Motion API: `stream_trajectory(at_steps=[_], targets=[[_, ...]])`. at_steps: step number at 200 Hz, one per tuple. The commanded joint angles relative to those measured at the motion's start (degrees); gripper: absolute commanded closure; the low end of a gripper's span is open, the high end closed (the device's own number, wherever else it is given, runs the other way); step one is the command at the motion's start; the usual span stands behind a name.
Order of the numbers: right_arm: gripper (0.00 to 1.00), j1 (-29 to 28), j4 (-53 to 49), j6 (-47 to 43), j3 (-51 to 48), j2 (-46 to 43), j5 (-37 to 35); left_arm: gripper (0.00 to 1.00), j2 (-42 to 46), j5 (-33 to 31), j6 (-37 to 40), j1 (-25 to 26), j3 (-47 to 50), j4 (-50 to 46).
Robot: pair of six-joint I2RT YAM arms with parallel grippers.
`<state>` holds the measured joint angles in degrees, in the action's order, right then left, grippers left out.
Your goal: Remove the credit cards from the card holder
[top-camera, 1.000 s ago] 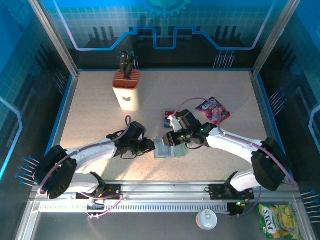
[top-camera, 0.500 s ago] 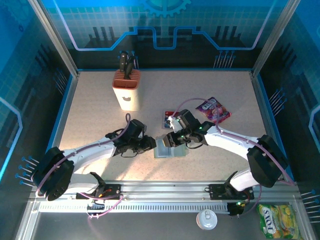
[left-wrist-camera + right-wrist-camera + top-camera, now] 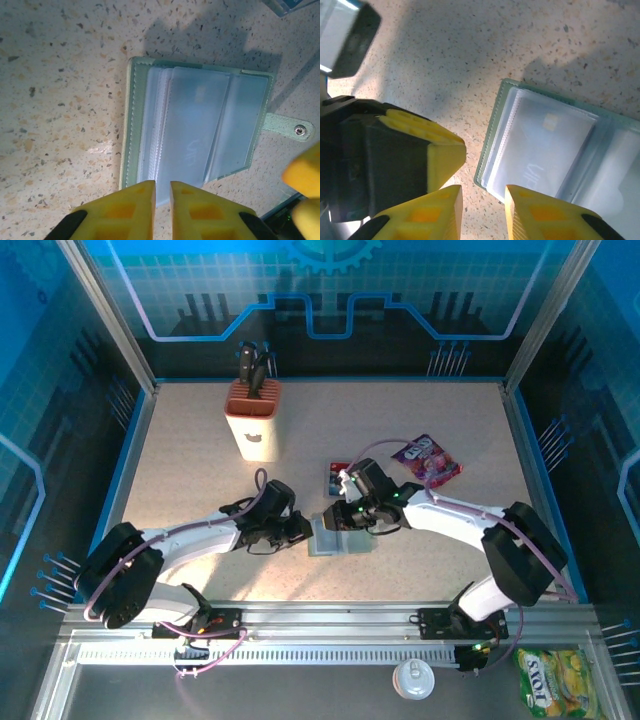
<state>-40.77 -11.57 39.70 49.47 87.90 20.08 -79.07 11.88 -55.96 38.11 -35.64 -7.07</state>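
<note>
Grey-green in colour, the card holder [image 3: 345,543] is laid open and flat on the speckled table [image 3: 200,470], near the middle of its front half, between the two tools. Clear plastic sleeves are exposed on its inner face, as seen in the left wrist view [image 3: 195,125]. A closing strap [image 3: 287,128] with a metal snap is extended from one side edge. Faint pale print is seen through one sleeve in the right wrist view [image 3: 555,145]. Whether a card is seated in it cannot be told.

One credit card [image 3: 336,478], blue with a red band, is placed in a clear plastic box just beyond the holder and apart from it.

The left tool [image 3: 305,532] is lowered onto the near left edge of the holder. Its yellow fingers [image 3: 137,205] are closing to a thin slit, and the edge of a clear sleeve is seen in that slit [image 3: 162,187], not yet caught.

The right tool [image 3: 338,518] is held over the far left corner of the holder, close to the left tool. Its fingers [image 3: 545,220] are set apart with a clear gap, and nothing is gripped [image 3: 484,192].

A tan knife block [image 3: 253,420] is stood at the far left of the table. A purple snack packet [image 3: 427,460] is laid to the right of the boxed card.
</note>
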Motion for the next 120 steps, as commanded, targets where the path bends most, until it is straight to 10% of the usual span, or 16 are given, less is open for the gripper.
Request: stream_trajectory(at_steps=[1,120], targets=[[0.71,0.9,1.7,4.1,-0.9,2.0,2.9,0.9,-0.7,0.5,-1.6,0.5,-0.4,1.5],[0.71,1.8,-1.4,1.4,0.5,2.8,3.3,1.0,-3.8,3.0,-2.4,0.5,2.0,7.6]])
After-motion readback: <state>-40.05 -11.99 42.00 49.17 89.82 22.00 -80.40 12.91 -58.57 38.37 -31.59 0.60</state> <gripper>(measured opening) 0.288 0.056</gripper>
